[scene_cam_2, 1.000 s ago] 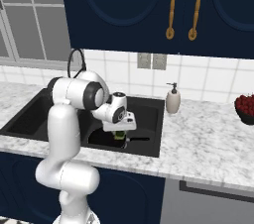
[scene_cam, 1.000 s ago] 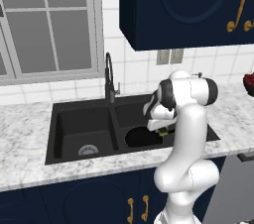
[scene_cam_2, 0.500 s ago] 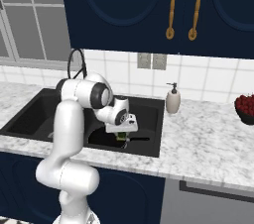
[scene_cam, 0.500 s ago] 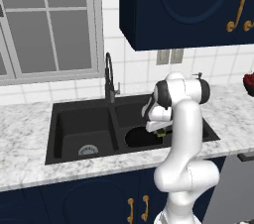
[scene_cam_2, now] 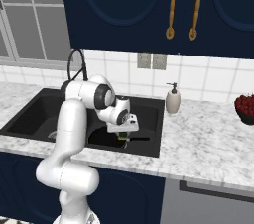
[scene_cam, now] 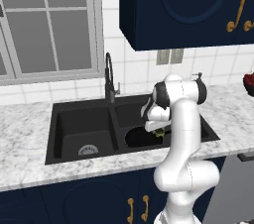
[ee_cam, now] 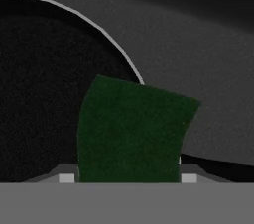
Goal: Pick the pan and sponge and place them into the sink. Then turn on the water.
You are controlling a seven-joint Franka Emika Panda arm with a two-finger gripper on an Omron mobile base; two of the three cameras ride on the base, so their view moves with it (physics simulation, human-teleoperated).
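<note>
While the pincer (scene_cam_2: 122, 136) has sunk lower over the sink (scene_cam: 64, 119), it keeps pinching the sponge (ee_cam: 131, 131) just above the pan (scene_cam: 141, 138) already lying in the faucet-side right basin; release looks near.

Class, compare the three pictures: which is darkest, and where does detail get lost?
Hand view: darkest, the sponge near-black green over the dim pan. Left base view: the sink swallows detail. Right base view: evenly lit, no glare on the soap bottle.
</note>
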